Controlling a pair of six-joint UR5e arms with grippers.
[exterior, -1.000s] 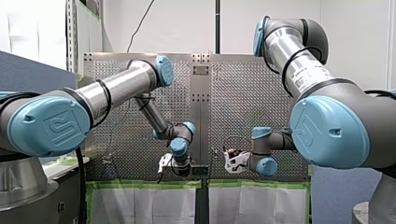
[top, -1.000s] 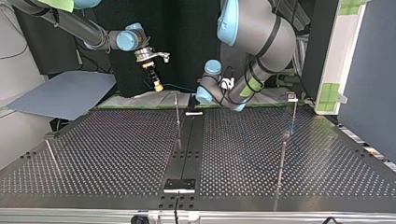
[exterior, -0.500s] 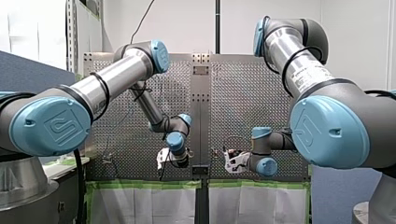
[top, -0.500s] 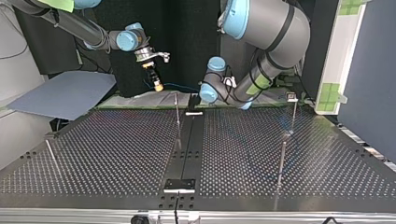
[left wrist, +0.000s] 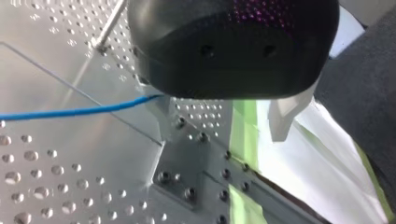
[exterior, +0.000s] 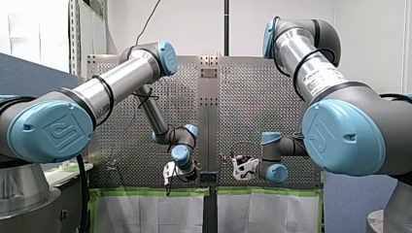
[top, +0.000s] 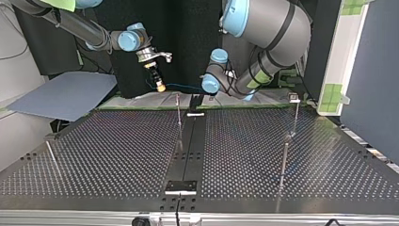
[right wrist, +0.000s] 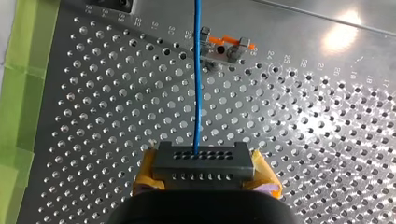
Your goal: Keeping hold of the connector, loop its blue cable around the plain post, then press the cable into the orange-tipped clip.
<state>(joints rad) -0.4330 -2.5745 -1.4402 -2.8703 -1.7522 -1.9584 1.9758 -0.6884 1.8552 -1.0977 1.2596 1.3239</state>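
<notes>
My right gripper is shut on a grey connector, with yellow pads on both sides of it. The blue cable leaves the connector and runs straight ahead, past one end of the orange-tipped clip on the perforated plate. In the top view the right gripper hangs above the table's far edge, and the cable stretches toward my left arm. My left gripper is open, its pale fingers wide apart. The cable reaches one finger's outer side. A thin plain post stands near the table's far middle.
More thin posts stand at the top view's right, and one at its left. A black centre strip crosses the plate. Green tape and white sheeting line the table edge. A grey board lies at the top view's left.
My left arm's elbow has lifted and its wrist has swung toward the front view's left and slightly up. The right arm and the connector have stayed still.
</notes>
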